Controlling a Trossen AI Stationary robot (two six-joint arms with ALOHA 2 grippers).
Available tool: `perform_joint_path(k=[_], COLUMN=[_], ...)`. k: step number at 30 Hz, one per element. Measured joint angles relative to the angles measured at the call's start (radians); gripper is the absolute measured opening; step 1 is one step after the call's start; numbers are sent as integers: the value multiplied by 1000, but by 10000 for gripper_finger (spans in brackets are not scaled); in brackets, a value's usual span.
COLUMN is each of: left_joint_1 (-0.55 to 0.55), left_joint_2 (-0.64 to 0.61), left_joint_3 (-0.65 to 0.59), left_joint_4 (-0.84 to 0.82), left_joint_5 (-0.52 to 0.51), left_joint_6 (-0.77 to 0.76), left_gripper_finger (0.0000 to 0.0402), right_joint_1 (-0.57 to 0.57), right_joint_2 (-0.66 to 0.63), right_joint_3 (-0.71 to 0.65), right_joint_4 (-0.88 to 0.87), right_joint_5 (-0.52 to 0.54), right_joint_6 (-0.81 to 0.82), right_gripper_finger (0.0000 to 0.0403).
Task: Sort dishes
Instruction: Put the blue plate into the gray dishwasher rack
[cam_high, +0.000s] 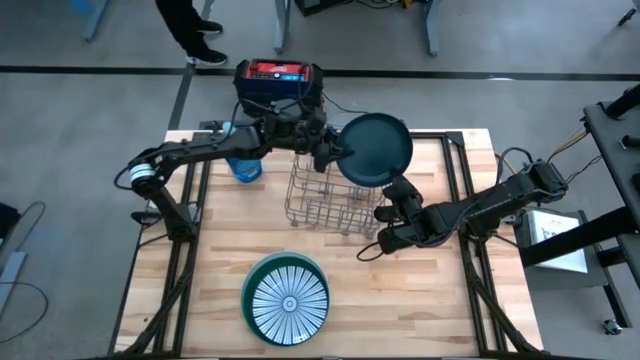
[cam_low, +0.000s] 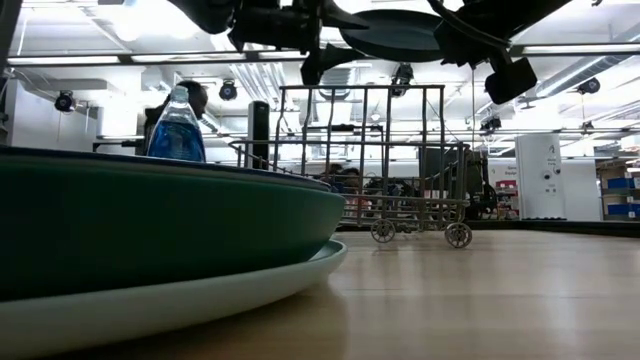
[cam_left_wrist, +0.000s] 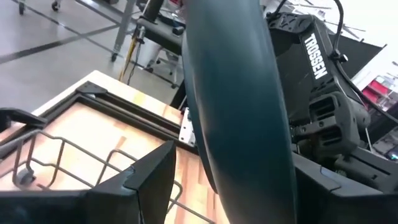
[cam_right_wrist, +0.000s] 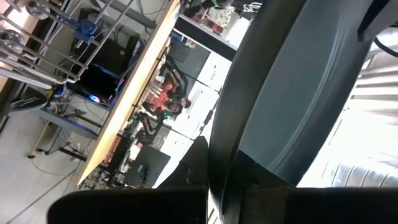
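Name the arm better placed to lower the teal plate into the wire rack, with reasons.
Left. The left gripper is still part open around the dark teal plate at its rim, beside the wire rack; the right gripper holds its near edge.

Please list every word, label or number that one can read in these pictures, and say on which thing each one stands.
"TROSSEN": white letters on the dark arm housing behind the dark teal plate, in the left wrist view.
Label on the blue bottle: too blurred to read.
Red device beyond the table: markings too small to read.
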Motion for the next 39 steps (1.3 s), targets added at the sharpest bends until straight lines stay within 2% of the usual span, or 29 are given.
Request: perform_joint_path(k=[12, 15, 18, 22, 24, 31, 39], left_joint_1=[0, -1, 0, 2, 2, 0, -2], left_joint_2=[3, 3, 3, 3, 3, 3, 3], left_joint_3=[0, 0, 0, 0, 0, 0, 0], left_joint_4=[39, 39, 39, 38, 38, 47, 82], left_joint_5=[94, 95, 81, 37, 3, -73, -109], left_joint_6=[3, 15, 15, 30, 35, 38, 23], left_gripper_finger=[217, 180, 121, 46, 25, 17, 18], right_joint_1=[0, 0, 0, 1, 1, 0, 0], right_joint_2=[0, 0, -1, 0, 0, -1, -4], right_joint_3=[0, -1, -1, -2, -2, 0, 71], right_joint_4=[4, 4, 2, 2, 6, 17, 20], right_joint_5=[3, 5, 20, 19, 16, -3, -81], right_joint_6=[6, 6, -1, -5, 1, 74, 283], right_gripper_finger=[0, 0, 0, 0, 0, 27, 109])
